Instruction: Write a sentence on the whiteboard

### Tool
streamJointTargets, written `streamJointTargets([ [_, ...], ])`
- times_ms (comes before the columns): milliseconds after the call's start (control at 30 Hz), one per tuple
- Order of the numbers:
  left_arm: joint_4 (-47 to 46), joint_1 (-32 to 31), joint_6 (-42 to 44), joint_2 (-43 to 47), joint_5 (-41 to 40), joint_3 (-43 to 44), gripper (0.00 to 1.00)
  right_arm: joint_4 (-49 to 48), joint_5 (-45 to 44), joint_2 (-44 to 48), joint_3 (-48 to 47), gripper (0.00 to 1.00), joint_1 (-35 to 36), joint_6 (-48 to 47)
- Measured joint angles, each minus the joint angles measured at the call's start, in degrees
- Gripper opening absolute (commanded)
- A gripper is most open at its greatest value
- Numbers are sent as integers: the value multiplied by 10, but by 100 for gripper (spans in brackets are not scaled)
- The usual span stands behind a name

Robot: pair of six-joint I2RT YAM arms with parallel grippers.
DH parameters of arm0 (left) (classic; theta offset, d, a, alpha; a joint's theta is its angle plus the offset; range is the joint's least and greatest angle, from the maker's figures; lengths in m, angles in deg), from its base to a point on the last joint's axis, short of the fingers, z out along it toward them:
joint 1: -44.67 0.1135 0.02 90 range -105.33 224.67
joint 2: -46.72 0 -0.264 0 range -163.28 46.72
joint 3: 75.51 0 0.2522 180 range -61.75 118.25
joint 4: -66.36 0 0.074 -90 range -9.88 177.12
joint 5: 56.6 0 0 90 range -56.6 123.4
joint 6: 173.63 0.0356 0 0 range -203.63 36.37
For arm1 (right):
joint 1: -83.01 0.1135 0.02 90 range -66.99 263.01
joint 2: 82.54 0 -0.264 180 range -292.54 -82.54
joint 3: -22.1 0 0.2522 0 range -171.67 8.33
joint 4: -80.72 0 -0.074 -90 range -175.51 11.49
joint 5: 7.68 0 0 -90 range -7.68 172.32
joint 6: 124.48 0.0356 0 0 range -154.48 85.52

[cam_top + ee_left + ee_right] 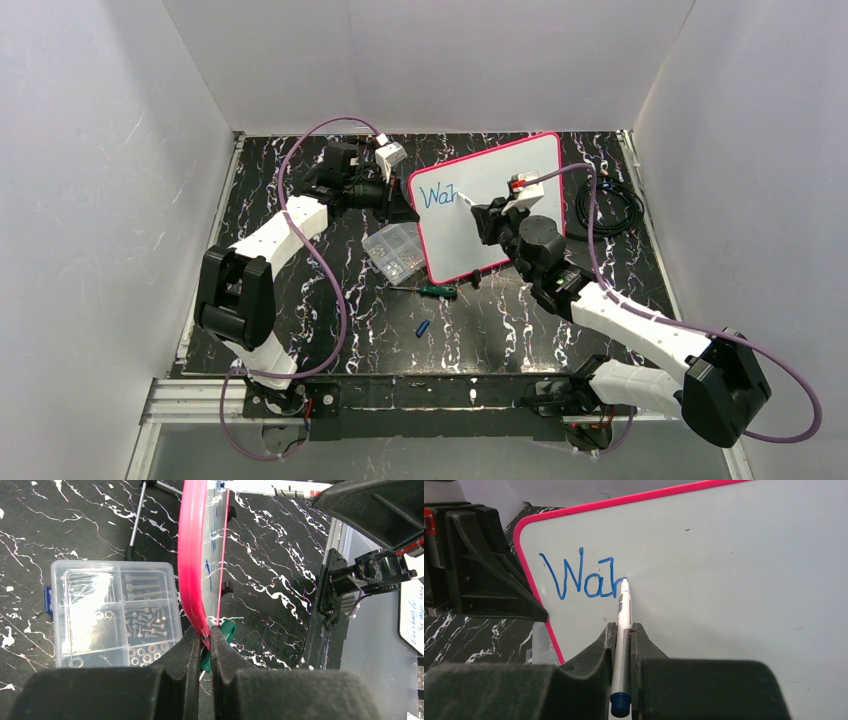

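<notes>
The whiteboard [470,248] stands tilted up on the table, its pink-red rim [192,555] pinched at the left edge by my left gripper [205,637], which is shut on it. Blue letters reading "Wah" [584,577] begin the sentence at the board's upper left [438,195]. My right gripper [624,630] is shut on a white marker [624,610] with a blue end. The marker's tip touches the board just right of the last letter. In the top view the right gripper [485,215] is in front of the board's middle, and the left gripper [405,205] is at its left edge.
A clear compartment box [393,250] of screws and washers [115,610] lies left of the board. A green-handled screwdriver [438,291] lies below the board's lower edge, a small blue cap [422,327] nearer the arms, and a black cable coil [610,210] at the right.
</notes>
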Motion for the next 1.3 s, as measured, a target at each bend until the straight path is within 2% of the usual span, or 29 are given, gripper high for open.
streamJointTargets([
  [300,3,0,3,1,2,0,0,27,16,30,-17,1,-1,-20],
  [1300,4,0,4,1,3,1,0,19,9,6,-8,1,-10,-22],
])
